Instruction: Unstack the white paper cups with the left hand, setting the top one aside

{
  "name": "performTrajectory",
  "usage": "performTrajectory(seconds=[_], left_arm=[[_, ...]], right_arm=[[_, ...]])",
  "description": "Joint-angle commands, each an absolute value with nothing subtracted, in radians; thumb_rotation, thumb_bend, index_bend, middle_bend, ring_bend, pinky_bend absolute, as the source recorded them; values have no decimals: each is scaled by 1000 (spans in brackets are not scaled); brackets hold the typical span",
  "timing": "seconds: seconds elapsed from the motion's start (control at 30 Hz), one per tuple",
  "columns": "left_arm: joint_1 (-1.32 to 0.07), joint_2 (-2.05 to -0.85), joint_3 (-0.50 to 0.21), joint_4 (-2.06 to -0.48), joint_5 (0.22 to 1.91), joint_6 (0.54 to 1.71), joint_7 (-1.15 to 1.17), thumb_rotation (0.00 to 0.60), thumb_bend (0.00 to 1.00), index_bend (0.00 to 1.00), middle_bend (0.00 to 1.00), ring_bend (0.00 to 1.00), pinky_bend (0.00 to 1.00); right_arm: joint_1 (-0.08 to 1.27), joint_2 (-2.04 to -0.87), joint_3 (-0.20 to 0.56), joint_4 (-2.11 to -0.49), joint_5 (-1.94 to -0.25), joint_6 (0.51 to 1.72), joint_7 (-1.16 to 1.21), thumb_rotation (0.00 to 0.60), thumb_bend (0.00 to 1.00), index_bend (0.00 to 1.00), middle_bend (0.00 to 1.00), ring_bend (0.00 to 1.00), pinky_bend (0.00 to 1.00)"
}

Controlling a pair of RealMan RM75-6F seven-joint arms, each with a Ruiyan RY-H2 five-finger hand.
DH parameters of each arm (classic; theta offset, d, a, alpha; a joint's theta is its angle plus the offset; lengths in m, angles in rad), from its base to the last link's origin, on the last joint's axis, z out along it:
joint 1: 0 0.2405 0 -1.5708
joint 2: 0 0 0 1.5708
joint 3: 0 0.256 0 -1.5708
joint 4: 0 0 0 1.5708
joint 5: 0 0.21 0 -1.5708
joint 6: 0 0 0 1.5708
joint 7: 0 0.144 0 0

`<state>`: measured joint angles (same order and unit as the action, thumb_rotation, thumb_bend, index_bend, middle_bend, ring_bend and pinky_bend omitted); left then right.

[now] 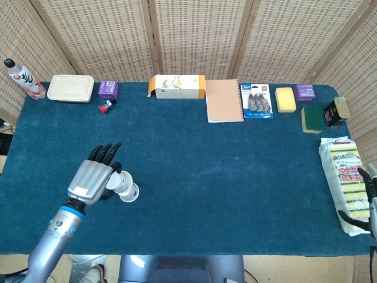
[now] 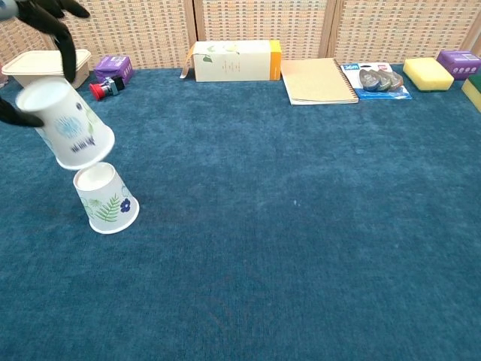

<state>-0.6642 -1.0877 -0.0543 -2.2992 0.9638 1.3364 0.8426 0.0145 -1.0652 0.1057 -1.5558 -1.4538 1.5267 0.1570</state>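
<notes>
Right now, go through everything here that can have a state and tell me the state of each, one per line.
Top paper cup: upside down, tilted, lifted clear of the other cup, held by the left hand.
Bottom paper cup: upside down on the table, untouched.
Right hand: at the table's edge, holding nothing visible.
Food container: lid on.
Spiral notebook: closed, lying flat.
Bottle: capped.

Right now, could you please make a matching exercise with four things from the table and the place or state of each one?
Things:
1. upper white paper cup
2. lower white paper cup
3. tan spiral notebook
4. yellow sponge block

Places or states:
A. upside down on the blue cloth
B. between the printed box and the blister pack
C. lifted, held by the left hand
D. beside the small purple box at the right

Pairs: 1-C, 2-A, 3-B, 4-D
</notes>
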Motion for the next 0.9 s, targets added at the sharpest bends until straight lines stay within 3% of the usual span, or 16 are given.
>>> performTrajectory(seconds=[0.03, 0.33, 0.6, 0.9], left_arm=[[-628, -1024, -32, -2330, 1022, 1342, 794, 600, 163, 430, 0, 0, 71], [-580, -982, -2, -2233, 1033, 1283, 656, 600, 163, 431, 0, 0, 72], [-580, -1059, 0, -2079, 985, 1183, 564, 600, 164, 430, 0, 0, 71], [-595, -1130, -13, -2002, 944, 1166, 589, 600, 163, 430, 0, 0, 71]], right_arm=[[14, -1067, 103, -1560, -1458, 1529, 146, 600, 41, 36, 0, 0, 0], [20, -1076, 98, -1567, -1459, 1517, 115, 600, 42, 36, 0, 0, 0], [22, -1076, 95, -1571, -1457, 1511, 111, 600, 41, 36, 0, 0, 0], [24, -1074, 96, -1567, -1454, 1504, 120, 600, 41, 36, 0, 0, 0]])
